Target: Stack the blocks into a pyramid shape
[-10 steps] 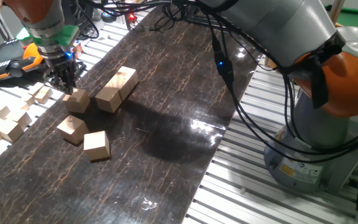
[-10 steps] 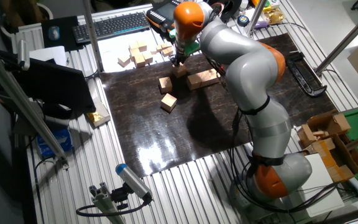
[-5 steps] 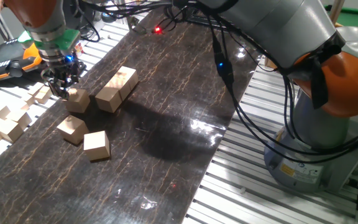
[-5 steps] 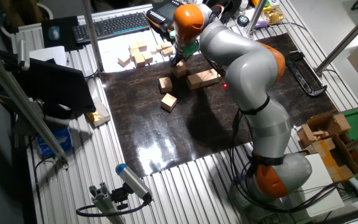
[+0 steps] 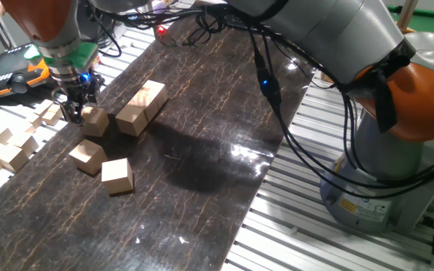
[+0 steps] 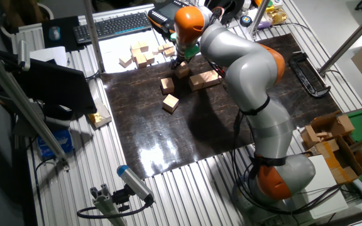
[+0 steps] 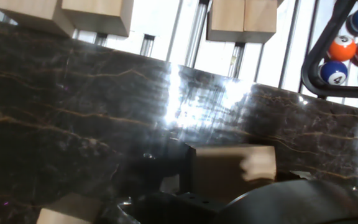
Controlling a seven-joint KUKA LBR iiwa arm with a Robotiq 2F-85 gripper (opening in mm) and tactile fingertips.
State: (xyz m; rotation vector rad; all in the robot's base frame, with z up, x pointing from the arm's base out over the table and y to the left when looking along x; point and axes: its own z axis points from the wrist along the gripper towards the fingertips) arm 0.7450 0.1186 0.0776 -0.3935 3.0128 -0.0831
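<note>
Five tan wooden blocks show on the dark mat (image 5: 202, 113). Two stand side by side (image 5: 142, 107), also in the other fixed view (image 6: 205, 80). One block (image 5: 94, 121) lies just left of them, (image 6: 182, 70). Two more lie nearer, one (image 5: 87, 156) and another (image 5: 117, 175). No block rests on another. My gripper (image 5: 76, 110) hangs low at the far left side of the single block, touching or nearly touching it; it also shows in the other fixed view (image 6: 176, 63). The hand view shows that block blurred (image 7: 229, 167) by the dark fingers. The jaws are open.
A loose pile of pale wooden pieces (image 5: 6, 150) lies off the mat's left edge, (image 6: 143, 55), and at the top of the hand view (image 7: 61, 11). Racked billiard balls (image 7: 353, 50) are at its right. A keyboard (image 6: 112, 26) lies beyond.
My gripper has come down a little and opened. The blocks have not visibly moved.
</note>
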